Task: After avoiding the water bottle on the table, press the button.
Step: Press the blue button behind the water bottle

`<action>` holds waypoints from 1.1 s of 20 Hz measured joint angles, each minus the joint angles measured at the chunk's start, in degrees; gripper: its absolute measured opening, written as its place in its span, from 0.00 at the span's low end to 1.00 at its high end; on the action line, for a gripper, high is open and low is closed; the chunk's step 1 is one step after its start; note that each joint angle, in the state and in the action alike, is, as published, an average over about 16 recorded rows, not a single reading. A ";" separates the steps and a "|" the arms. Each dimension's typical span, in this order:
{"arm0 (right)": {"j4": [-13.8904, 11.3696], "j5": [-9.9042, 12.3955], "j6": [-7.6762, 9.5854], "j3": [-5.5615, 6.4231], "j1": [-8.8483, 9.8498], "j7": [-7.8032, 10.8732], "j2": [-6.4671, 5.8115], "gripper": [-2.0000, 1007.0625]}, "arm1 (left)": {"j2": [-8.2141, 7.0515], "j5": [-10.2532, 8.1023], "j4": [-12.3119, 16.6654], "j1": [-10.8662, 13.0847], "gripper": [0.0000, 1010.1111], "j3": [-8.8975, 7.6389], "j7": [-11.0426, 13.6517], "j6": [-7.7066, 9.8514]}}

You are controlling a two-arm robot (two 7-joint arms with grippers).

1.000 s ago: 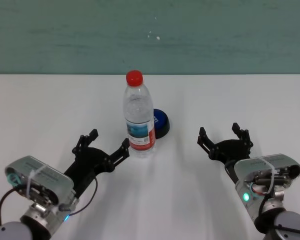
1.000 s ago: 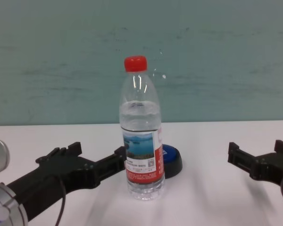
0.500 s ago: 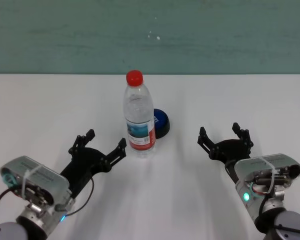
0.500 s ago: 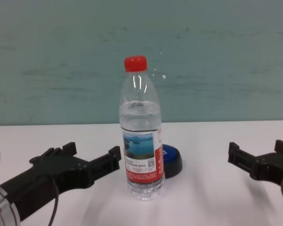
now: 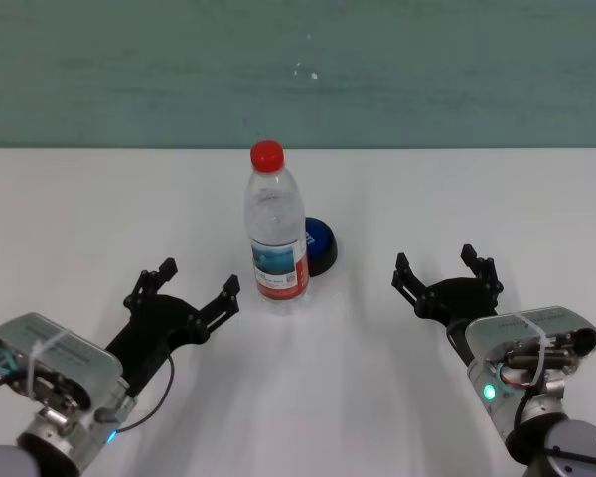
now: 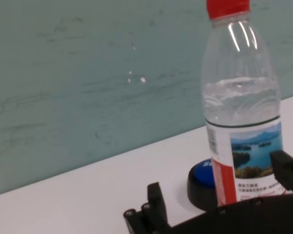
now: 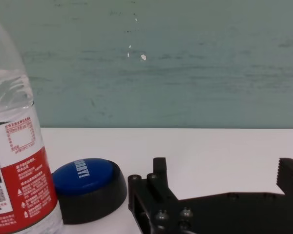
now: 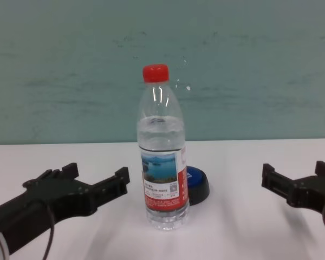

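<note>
Black left end effector (image 5: 184,291): fingers spread wide, holding nothing, low over the desk just to the left of the bottle, apart from it; one fingertip (image 8: 121,174) points toward the bottle's lower half.
Left end effector in its wrist view (image 6: 219,207): the bottle shows just past one finger, the button peeks out behind the bottle's base.
Right end effector (image 5: 445,274): black, fingers spread, empty, low over the desk well to the right of the bottle and button; parked.
Right end effector in the chest view (image 8: 300,183): only its two finger ends and part of the body show at the right edge.
Bottle (image 5: 274,231): clear plastic, red cap, red-and-white label with a blue lake scene; upright near the desk's middle, between the two end effectors, nearer the left one.
Bottle in the chest view (image 8: 162,157): stands in front of the button and hides its left part.
Button (image 5: 319,244): blue dome on a black base, just behind and to the right of the bottle, seemingly touching or almost touching its base; cannot tell which.
Button in the right wrist view (image 7: 89,189): white lettering on the dome, bottle (image 7: 17,165) right beside it.
Desk (image 5: 457,199): plain white, smooth.
Wall (image 8: 249,65): teal, behind the desk's far edge.
</note>
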State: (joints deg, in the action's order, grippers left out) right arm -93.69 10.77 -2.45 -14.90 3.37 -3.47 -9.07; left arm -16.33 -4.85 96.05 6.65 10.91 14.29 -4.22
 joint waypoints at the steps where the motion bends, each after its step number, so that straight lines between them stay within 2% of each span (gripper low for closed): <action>1: 0.00 0.00 0.00 0.00 0.00 0.00 0.00 1.00 | -0.07 -0.11 0.12 0.12 1.00 -0.15 -0.01 0.07; 17: 0.00 0.00 0.00 0.00 0.00 0.00 0.00 1.00 | -0.97 -3.39 3.82 3.15 1.00 -4.35 -0.62 1.71; 22: 0.00 0.00 0.00 0.00 0.00 0.00 0.00 1.00 | -1.02 -4.04 3.99 3.33 1.00 -5.59 -1.08 2.19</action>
State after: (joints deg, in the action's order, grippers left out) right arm -93.69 10.77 -2.45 -14.90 3.37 -3.47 -9.07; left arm -17.35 -8.90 100.03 9.97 5.32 13.20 -2.02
